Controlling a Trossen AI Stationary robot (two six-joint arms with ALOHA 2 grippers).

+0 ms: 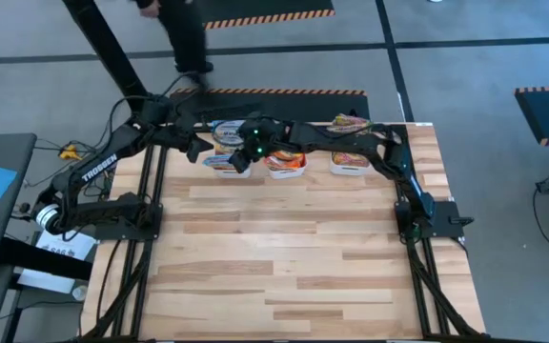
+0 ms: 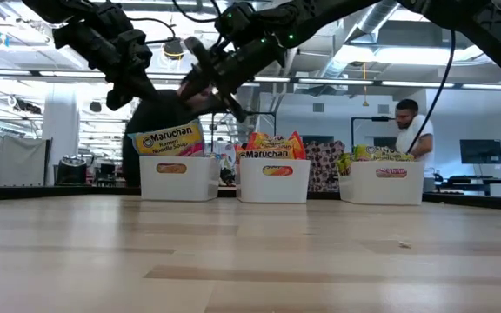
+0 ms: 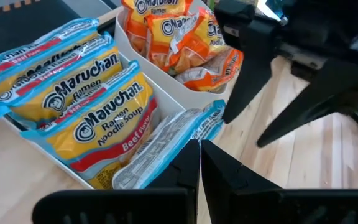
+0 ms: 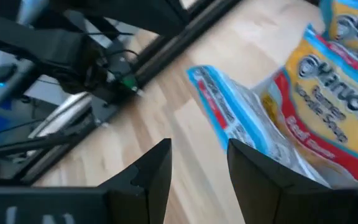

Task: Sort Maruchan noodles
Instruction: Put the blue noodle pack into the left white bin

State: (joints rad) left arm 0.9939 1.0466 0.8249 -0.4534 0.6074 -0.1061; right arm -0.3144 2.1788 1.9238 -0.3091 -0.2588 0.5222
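Note:
Three white bins stand in a row at the table's far side: left (image 2: 178, 178), middle (image 2: 273, 183), right (image 2: 383, 184). Blue-and-red Maruchan noodles packets (image 3: 73, 81) fill the left bin, and orange ones (image 3: 179, 37) fill the middle bin. One blue-edged packet (image 3: 166, 140) leans over the left bin's near wall, silver back out. My left gripper (image 3: 199, 165) is shut, its tips beside that packet. My right gripper (image 4: 197, 165) hangs open above the left bin's near side, with nothing between its fingers. My left gripper's shut fingertips (image 3: 194, 155) stand right by the lower edge of the leaning packet's silver back (image 3: 157, 155). They come slanting down from the table's left. I cannot tell whether they touch it.
The two grippers come close together at the left bin (image 1: 232, 164); my right gripper's dark fingers (image 3: 247, 81) show in the upper right of the left wrist view. Green-and-pink packets sit in the right bin (image 1: 349, 164). The near part of the table (image 1: 294, 267) is bare wood. A person (image 2: 411, 130) stands beyond the table.

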